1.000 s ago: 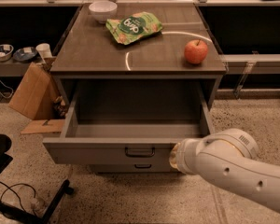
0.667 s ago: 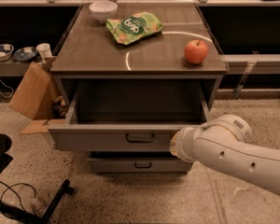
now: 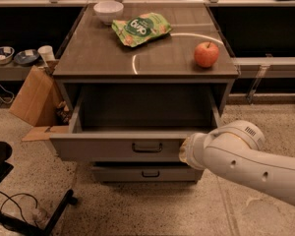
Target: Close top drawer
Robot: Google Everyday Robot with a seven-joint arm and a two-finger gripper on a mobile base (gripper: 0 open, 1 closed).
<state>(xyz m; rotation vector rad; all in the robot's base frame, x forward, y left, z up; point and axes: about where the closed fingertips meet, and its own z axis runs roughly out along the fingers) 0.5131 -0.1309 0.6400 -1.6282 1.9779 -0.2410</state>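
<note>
The top drawer of the grey cabinet stands partly open, and what shows of its inside is empty. Its wide grey front carries a small black bar handle at mid-front. My white arm reaches in from the lower right. My gripper is at the right part of the drawer front, to the right of the handle, and is mostly hidden behind the wrist.
On the cabinet top lie a red apple, a green snack bag and a white bowl. A shallower drawer sits below. A cardboard box stands left. A black chair base is lower left.
The top drawer has slid back toward the cabinet and is less open than before. My arm has moved forward with the drawer front.
</note>
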